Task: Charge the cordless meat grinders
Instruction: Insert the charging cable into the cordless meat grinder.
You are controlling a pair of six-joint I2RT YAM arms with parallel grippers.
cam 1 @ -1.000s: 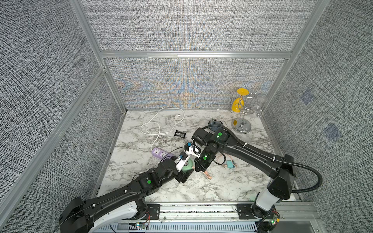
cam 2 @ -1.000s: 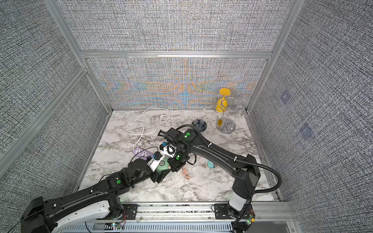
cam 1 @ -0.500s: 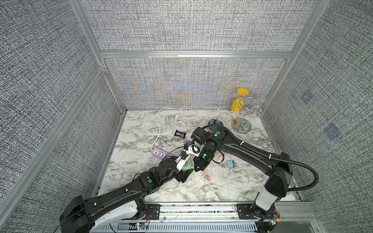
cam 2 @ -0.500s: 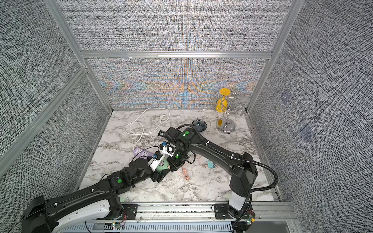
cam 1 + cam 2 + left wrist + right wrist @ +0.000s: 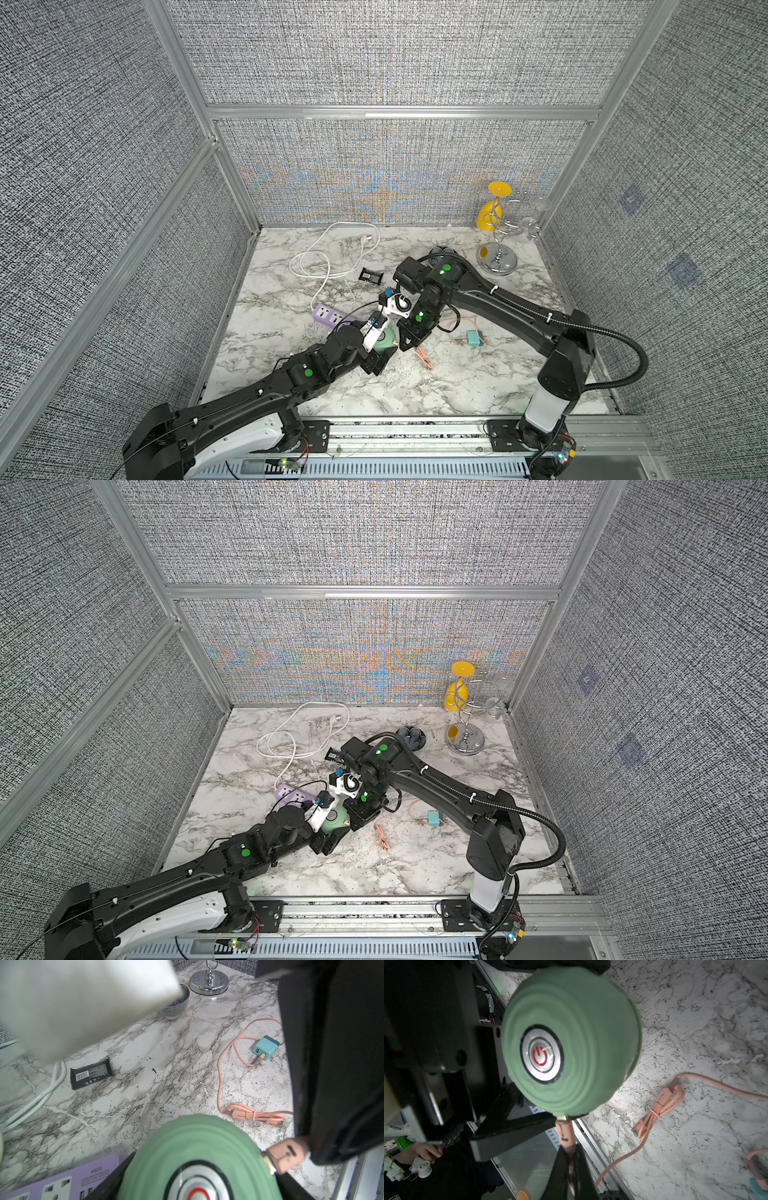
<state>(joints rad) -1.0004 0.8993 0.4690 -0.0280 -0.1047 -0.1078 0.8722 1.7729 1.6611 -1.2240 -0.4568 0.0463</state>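
Note:
The cordless meat grinder [image 5: 384, 340] [image 5: 334, 816] is a mint-green dome with a silver button bearing a red power mark [image 5: 543, 1054]. My left gripper [image 5: 381, 345] [image 5: 197, 1178] is shut on it, one black finger on each side, low over the marble near the table's front. My right gripper [image 5: 402, 344] [image 5: 570, 1159] is shut on the pink cable's plug [image 5: 286, 1155] [image 5: 564, 1134]. The plug's metal tip sits against the grinder's lower side. The pink cable runs to a teal plug adapter [image 5: 473, 338] [image 5: 265, 1048]. A purple power strip [image 5: 330, 313] [image 5: 52, 1184] lies just left of the grinder.
The cable's tied pink bundle [image 5: 422, 355] [image 5: 660, 1109] lies beside the grinder. A black packet [image 5: 371, 275], a coiled white cord [image 5: 332, 253], a patterned bowl [image 5: 442, 252] and a chrome stand with a yellow glass [image 5: 496, 257] sit farther back. Grey walls enclose three sides.
The right arm has edged slightly left toward the grinder with the plug. The left arm and both grips look the same.

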